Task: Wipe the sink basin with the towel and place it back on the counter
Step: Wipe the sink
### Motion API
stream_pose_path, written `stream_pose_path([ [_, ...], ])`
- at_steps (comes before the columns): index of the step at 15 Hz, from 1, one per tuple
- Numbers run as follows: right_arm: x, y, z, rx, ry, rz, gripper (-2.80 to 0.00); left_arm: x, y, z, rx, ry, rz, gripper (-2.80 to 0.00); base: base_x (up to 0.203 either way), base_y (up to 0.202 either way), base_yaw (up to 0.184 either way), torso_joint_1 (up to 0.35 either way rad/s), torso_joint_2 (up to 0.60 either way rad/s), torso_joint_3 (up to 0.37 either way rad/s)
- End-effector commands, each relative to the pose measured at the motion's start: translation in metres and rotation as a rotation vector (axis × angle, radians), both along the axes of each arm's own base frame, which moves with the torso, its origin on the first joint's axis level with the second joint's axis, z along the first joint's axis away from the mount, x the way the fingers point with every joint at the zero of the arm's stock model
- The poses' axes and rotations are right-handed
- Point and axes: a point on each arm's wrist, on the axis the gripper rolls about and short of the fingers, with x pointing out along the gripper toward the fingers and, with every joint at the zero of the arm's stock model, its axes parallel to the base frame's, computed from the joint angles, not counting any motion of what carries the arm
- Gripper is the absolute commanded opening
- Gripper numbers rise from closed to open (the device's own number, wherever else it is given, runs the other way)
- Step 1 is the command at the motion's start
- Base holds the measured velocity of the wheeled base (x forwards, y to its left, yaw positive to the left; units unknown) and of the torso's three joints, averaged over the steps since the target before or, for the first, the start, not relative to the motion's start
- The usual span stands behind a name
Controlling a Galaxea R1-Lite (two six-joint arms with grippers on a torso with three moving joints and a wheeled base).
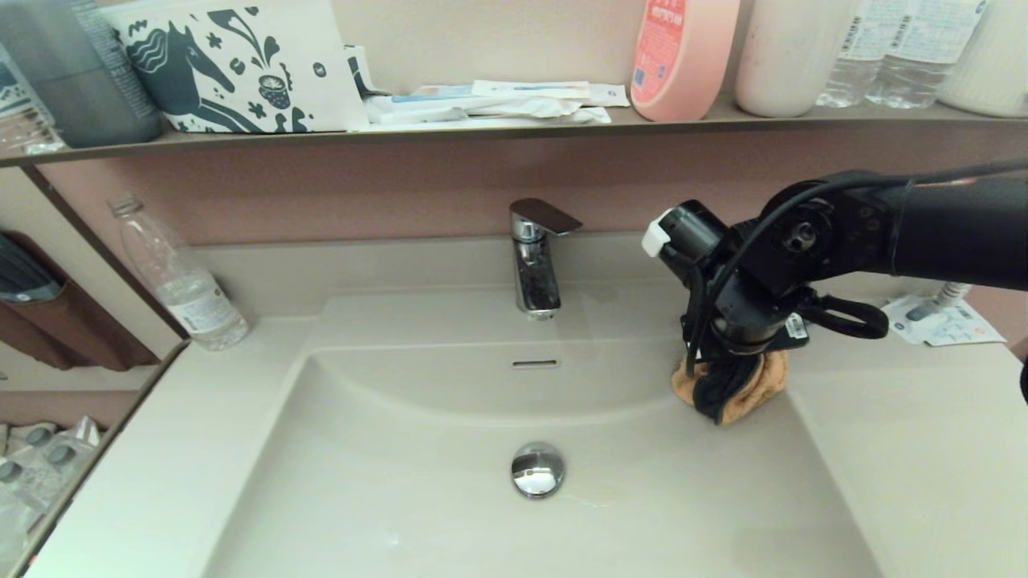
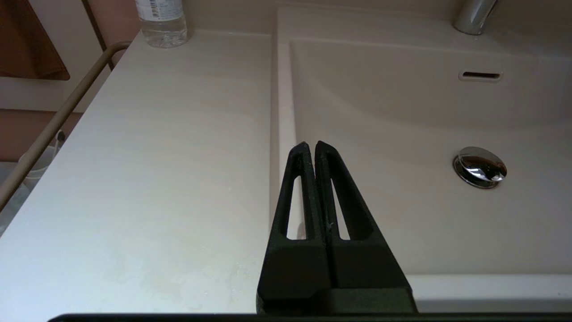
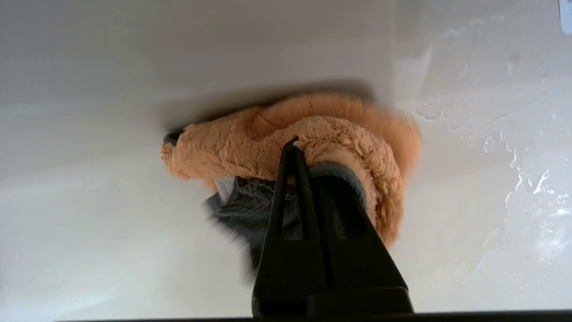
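The orange-tan fluffy towel (image 1: 764,384) with a dark grey underside is bunched at the back right corner of the beige sink basin (image 1: 418,498), on its sloping wall. My right gripper (image 1: 727,385) points down into it, shut on the towel (image 3: 250,147), whose folds wrap over the fingertips. The chrome drain plug (image 1: 537,469) sits mid-basin, the overflow slot (image 1: 536,364) on the back wall. My left gripper (image 2: 311,145) is shut and empty, hovering over the basin's left rim beside the counter (image 2: 156,179); it is out of the head view.
A chrome faucet (image 1: 533,261) stands behind the basin. A clear water bottle (image 1: 178,277) stands on the counter at back left. A white printed packet (image 1: 936,319) lies on the counter at right. The dark shelf (image 1: 482,128) above holds bottles and packets.
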Motion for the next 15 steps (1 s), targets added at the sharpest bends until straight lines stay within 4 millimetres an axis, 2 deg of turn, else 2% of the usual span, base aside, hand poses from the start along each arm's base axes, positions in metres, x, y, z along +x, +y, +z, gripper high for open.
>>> stream_pose_path([
  [1,-0.017,0.004,0.022,0.032,-0.051,0.032,-2.8,0.0,0.0,0.0,-0.001,0.0,0.0,-2.8,0.0,0.0,0.0,0.0,0.0,0.0],
  [2,-0.021,0.008,0.029,0.049,-0.081,0.047,-2.8,0.0,0.0,0.0,-0.001,0.0,0.0,-2.8,0.0,0.0,0.0,0.0,0.0,0.0],
  [5,-0.014,0.018,0.049,0.147,-0.229,0.057,-2.8,0.0,0.0,0.0,-0.001,0.0,0.0,-2.8,0.0,0.0,0.0,0.0,0.0,0.0],
  [9,-0.004,0.027,0.063,0.251,-0.386,0.069,-2.8,0.0,0.0,0.0,-0.001,0.0,0.0,-2.8,0.0,0.0,0.0,0.0,0.0,0.0],
  [12,0.011,0.043,0.048,0.305,-0.448,0.07,-2.8,0.0,0.0,0.0,-0.001,0.0,0.0,-2.8,0.0,0.0,0.0,0.0,0.0,0.0],
  [15,0.017,0.059,0.02,0.315,-0.421,0.073,-2.8,0.0,0.0,0.0,-0.001,0.0,0.0,-2.8,0.0,0.0,0.0,0.0,0.0,0.0],
])
